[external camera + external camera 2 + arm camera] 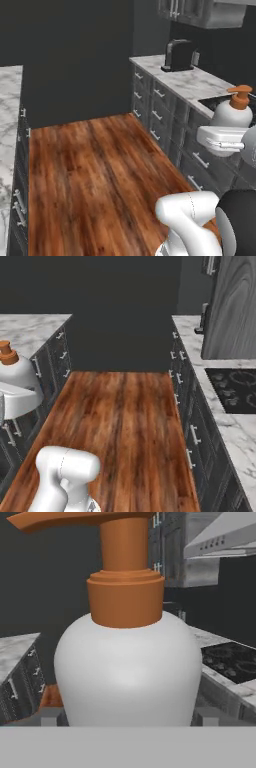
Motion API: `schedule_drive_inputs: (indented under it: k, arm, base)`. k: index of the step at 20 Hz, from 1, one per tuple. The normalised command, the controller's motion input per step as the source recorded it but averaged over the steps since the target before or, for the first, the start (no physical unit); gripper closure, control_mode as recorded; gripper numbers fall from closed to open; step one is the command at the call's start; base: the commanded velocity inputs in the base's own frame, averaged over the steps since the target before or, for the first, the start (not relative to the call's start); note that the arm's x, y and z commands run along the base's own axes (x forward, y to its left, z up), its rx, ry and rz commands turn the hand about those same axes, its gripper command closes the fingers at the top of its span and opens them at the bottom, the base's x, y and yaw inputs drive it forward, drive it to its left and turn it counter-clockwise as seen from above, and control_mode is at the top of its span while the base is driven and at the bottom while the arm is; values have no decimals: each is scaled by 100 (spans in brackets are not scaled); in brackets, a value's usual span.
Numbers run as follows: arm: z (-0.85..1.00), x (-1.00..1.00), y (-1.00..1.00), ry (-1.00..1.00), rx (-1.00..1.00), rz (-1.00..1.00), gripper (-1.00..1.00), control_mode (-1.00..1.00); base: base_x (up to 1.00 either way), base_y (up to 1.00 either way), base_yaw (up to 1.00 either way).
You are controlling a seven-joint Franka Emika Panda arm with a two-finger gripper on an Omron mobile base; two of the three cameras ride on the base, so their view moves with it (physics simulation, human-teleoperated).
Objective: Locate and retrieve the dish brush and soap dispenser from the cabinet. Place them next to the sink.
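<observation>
The gripper [128,719] is seen at the bottom of the hand view with its two small finger tips [50,716] set wide on either side of the soap dispenser [128,672]; the jaws appear closed on the bottle's broad white body, so the bottle is judged to be held, though actual contact at the pads cannot be made out; in the left base view the soap dispenser [232,112] is found at the right edge, carried upright above the white hand, over the floor in front of the marble counter [185,82], near a dark panel that is the stovetop but is cut off; in the right base view it sits at the far left edge [15,371], partly cropped. A slip is judged the main risk, since the rounded, smooth body offers little purchase to wide-set tips and a quick swing or tilt could let it rotate or drop to the wooden floor [100,170]; a knock of the orange pump against the counter edge is also possible on lowering. The dish brush cannot be located; the stovetop [232,388] shows at right, and a dark appliance [178,55] on the counter is too blurred to name.
</observation>
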Motion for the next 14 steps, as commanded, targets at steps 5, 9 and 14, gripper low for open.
schedule_drive_inputs:
  k: [5,9,14]
  arm:
    - [0,0,0,0,0,0,100,100]
    - [0,0,0,0,0,0,100,100]
    - [0,0,0,0,0,0,100,100]
  base:
    - [-2,20,49]
    - [0,7,50]
    - [0,13,50]
